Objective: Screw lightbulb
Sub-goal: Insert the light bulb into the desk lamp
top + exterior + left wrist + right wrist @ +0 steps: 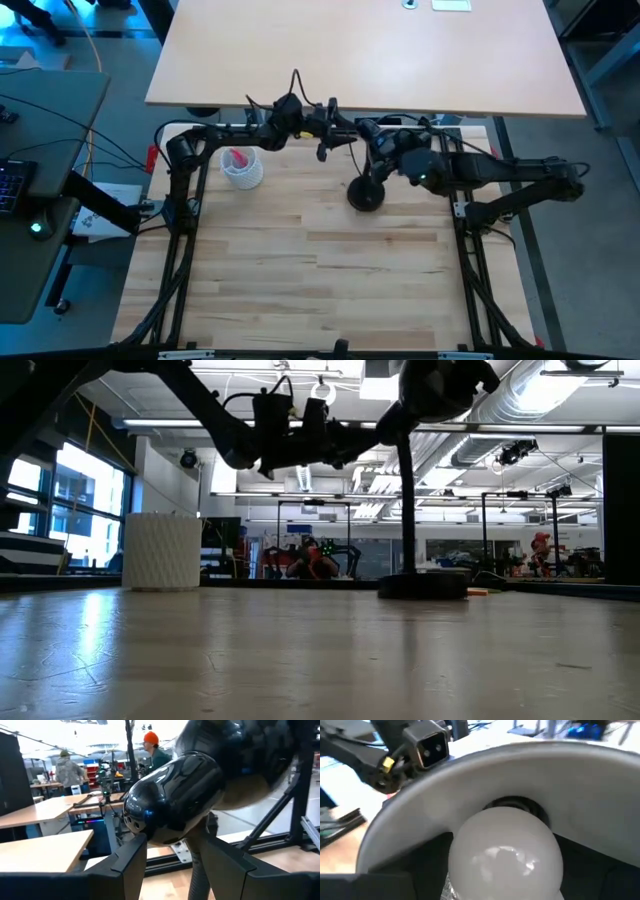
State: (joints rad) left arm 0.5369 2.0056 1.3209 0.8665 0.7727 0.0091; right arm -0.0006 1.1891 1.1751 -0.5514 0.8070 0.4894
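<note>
The black desk lamp stands on its round base at the table's far middle, its pole rising to the glossy head. My left gripper reaches in from the left at head height, one finger on each side of the head. My right gripper comes from the right and holds the white frosted lightbulb inside the shade's pale hollow. The dark socket shows just beyond the bulb. In the high view the bulb is hidden under my right arm. My left gripper is part open at the lamp's head, by its lower rounded part, one finger on each side, coming level from the table's left. The lamp stays upright on its base. My right gripper has the bulb between its fingers, but the place of contact lies at the picture's edge. The bulb sits in its socket, inside the shade.
A white ribbed cup with pink items stands left of the lamp; it also shows in the low view. A second light table lies beyond the far edge. People stand in the room behind. The near half of the wooden table is bare.
</note>
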